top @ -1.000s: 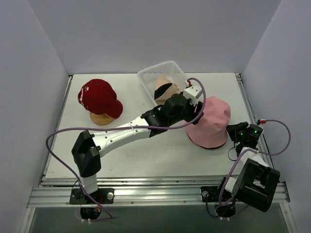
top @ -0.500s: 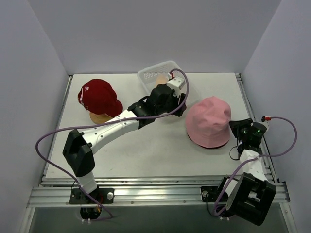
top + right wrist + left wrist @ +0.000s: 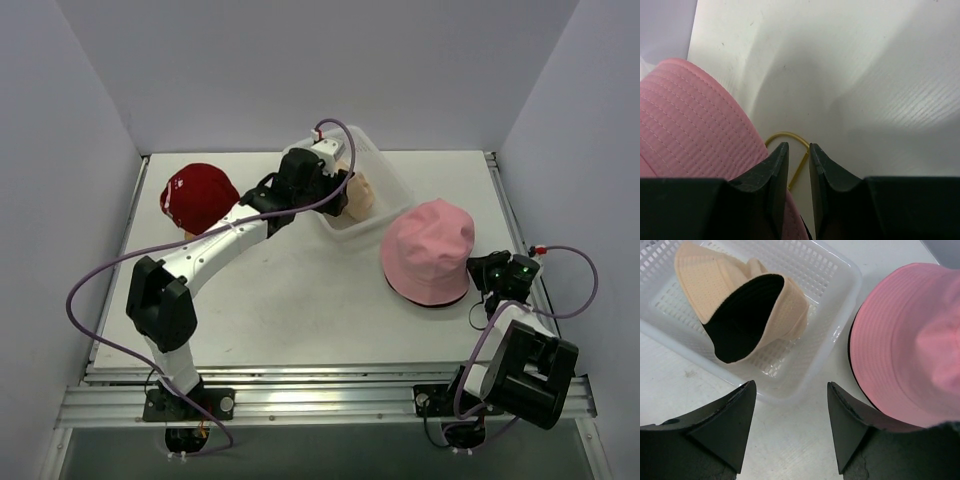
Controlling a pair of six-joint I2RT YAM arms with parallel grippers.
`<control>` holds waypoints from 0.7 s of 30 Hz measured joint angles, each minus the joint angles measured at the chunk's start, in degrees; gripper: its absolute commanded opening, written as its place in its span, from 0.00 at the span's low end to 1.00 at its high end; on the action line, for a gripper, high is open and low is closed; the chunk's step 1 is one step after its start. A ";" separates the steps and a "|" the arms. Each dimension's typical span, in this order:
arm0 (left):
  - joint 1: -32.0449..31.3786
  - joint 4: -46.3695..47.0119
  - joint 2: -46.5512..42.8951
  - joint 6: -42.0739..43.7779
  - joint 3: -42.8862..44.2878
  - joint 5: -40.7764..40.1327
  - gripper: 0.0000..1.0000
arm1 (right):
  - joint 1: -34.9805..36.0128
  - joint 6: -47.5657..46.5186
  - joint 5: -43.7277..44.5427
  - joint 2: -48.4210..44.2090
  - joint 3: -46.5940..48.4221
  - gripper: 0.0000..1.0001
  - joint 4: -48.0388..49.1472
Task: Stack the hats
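Note:
A pink bucket hat [image 3: 430,245] sits at the right of the table over a black hat, of which only a dark rim [image 3: 432,301] shows. A tan hat [image 3: 705,275] with a black lining lies in the white mesh basket [image 3: 855,277]. At the back left rests a red cap [image 3: 200,195]. My left gripper [image 3: 790,385] hangs open and empty over the front of the basket [image 3: 385,180]. My right gripper [image 3: 799,145] is low at the pink hat's [image 3: 685,115] right edge, jaws a narrow gap apart, nothing visibly pinched.
A thin yellow cord loop [image 3: 785,135] lies on the table just beyond my right fingertips. Purple cables trail from both arms. White walls close in the table on three sides.
My left arm swung from the pink hat back and left to the basket. The basket stayed where it was. The right gripper shifted slightly beside the hat.

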 measured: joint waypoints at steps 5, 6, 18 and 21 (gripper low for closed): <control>1.57 -1.46 5.79 2.73 6.32 2.43 0.68 | 0.85 0.31 0.09 2.51 0.00 0.20 3.56; 1.84 -1.57 6.82 3.08 7.13 3.02 0.68 | 1.11 0.42 0.13 3.21 0.00 0.20 4.07; 2.95 -2.86 13.75 6.80 11.67 6.36 0.69 | 1.01 -0.24 -0.02 -0.52 -1.07 0.23 1.79; 3.10 -2.99 15.47 7.63 13.79 6.36 0.70 | 0.83 -1.36 -0.04 -7.96 -0.94 0.25 -2.05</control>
